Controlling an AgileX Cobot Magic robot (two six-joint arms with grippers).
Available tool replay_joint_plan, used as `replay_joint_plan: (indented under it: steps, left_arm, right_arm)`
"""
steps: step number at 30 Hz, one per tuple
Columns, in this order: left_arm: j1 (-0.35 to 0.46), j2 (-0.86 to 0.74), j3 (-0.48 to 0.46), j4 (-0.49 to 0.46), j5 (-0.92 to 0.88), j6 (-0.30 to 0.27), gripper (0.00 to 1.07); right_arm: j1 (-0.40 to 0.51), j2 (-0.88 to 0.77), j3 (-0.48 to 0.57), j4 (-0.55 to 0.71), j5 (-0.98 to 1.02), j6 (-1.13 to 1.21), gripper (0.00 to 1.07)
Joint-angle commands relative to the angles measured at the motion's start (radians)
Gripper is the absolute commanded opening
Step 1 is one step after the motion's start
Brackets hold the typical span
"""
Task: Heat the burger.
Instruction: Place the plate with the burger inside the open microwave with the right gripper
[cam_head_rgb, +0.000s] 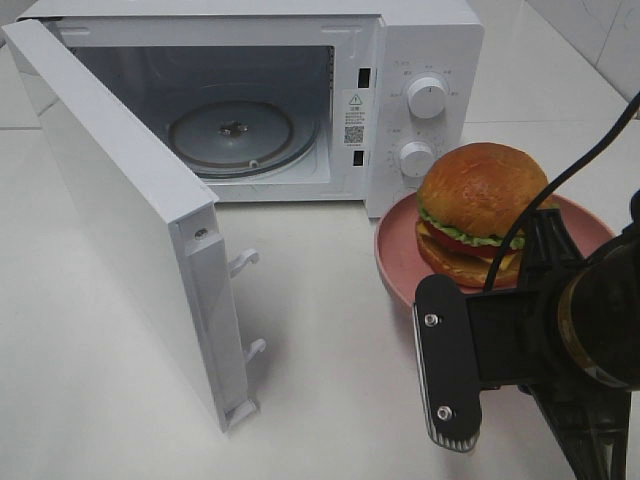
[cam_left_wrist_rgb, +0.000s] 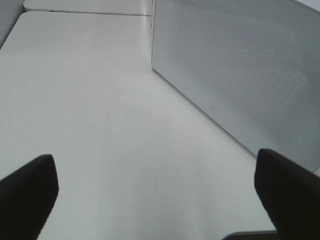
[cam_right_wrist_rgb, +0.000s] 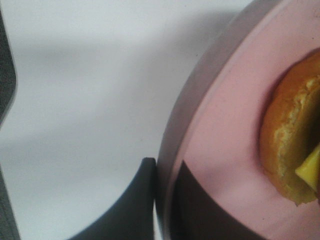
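Note:
The burger (cam_head_rgb: 480, 205) has a glossy brown bun, green lettuce, tomato and cheese, and it stands on a round pink plate (cam_head_rgb: 400, 255) to the right of the microwave's front. In the right wrist view, my right gripper (cam_right_wrist_rgb: 162, 202) is shut on the plate's rim (cam_right_wrist_rgb: 172, 150), one finger (cam_right_wrist_rgb: 135, 205) outside and one on the pink surface, with the burger (cam_right_wrist_rgb: 287, 145) close by. My right arm (cam_head_rgb: 560, 340) covers the plate's near right side. My left gripper (cam_left_wrist_rgb: 157, 200) stands open over the bare table with nothing between its fingers.
The white microwave (cam_head_rgb: 420, 60) is at the back with its door (cam_head_rgb: 130, 230) swung wide open toward the front left. A glass turntable (cam_head_rgb: 235, 135) lies inside the cavity. The left wrist view shows the door's perforated outer face (cam_left_wrist_rgb: 240, 70) beside the white table (cam_left_wrist_rgb: 90, 100).

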Motion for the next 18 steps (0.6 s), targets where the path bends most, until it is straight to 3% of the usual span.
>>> replay_joint_plan:
  steps: [1,11,18]
  left_arm:
    - [-0.001,-0.02,0.0,-0.004,-0.012,-0.001,1.0]
    - [-0.001,-0.02,0.0,-0.004,-0.012,-0.001,1.0]
    - [-0.001,-0.02,0.0,-0.004,-0.012,-0.001,1.0]
  right_arm:
    - [0.002,-0.009,0.002,-0.058,-0.008,-0.079,0.01]
    - [-0.005,-0.009,0.002,-0.037,-0.09,-0.19,0.0]
    - [-0.118,-0.009,0.002,0.029,-0.208,-0.41,0.0]
